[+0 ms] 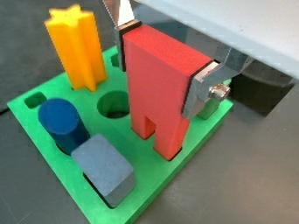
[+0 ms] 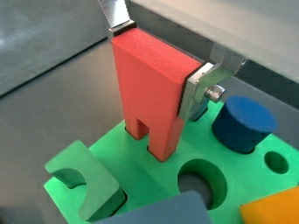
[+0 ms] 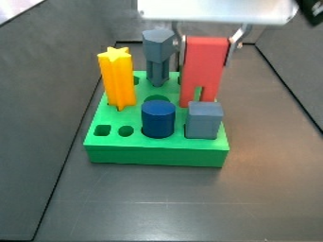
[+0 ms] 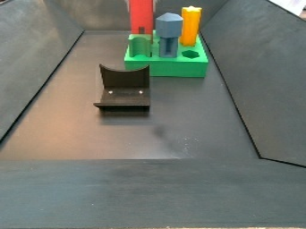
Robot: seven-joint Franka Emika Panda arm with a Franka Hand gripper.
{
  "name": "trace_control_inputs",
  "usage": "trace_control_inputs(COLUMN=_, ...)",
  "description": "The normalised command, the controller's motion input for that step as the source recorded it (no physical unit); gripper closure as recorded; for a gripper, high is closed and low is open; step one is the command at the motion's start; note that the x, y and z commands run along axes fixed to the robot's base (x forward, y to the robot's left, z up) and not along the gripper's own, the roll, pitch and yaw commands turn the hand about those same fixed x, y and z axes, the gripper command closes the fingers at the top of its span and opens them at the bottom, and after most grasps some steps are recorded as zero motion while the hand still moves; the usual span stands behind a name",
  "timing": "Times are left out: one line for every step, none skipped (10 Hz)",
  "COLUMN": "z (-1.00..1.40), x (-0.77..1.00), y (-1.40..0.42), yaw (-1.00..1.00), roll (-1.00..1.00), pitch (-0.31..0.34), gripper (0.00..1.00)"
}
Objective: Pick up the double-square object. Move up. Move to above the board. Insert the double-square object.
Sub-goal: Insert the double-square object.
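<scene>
The gripper (image 1: 163, 63) is above the thick bright green square board (image 1: 176, 179) and pinches the tall red plastic double-square object (image 1: 158, 87) near its top, one flat silver finger (image 1: 201, 87) pressed on each narrow side. The red block stands upright, its long axis vertical, directly below the hand. In both wrist views its two square legs reach down to the board's top surface, and they seem to be entering their holes, though I cannot tell how deep. I judge the insertion is in progress: the coming move is straight down along the long axis. Nearby on the board stand a yellow star-shaped column (image 1: 75, 48), a dark blue cylinder (image 1: 61, 122) and a grey-blue cube (image 1: 104, 164).
</scene>
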Motion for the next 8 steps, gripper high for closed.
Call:
trace_control_inputs(z=-0.41, x=-0.03, y=0.0, yaw=-0.07, roll=0.0, pitch=-0.094, gripper=1.0)
trace_control_inputs(z=-0.46, x=-0.05, y=0.0, yaw=-0.03, roll=0.0, pitch=-0.111, gripper=1.0)
trace_control_inputs(z=-0.52, x=0.0, y=0.0, yaw=0.0, roll=0.04, pitch=-0.083, gripper=1.0)
trace_control_inputs(z=-0.53, x=0.0, y=0.03, yaw=0.23, roll=0.07, pitch=-0.073, gripper=1.0)
trace_control_inputs(z=-0.47, x=0.0, y=0.03, yaw=0.23, roll=0.03, pitch=-0.064, gripper=1.0)
trace_control_inputs(z=-0.12, x=0.0, y=0.0, yaw=0.0, roll=-0.05, pitch=-0.083, gripper=1.0)
trace_control_inputs(z=-0.03, x=0.0, y=0.0, yaw=0.0, roll=0.0, pitch=-0.063, gripper=1.0)
trace_control_inputs(z=0.0, x=0.0, y=0.0, yaw=0.0, roll=0.0, pitch=0.0, gripper=1.0)
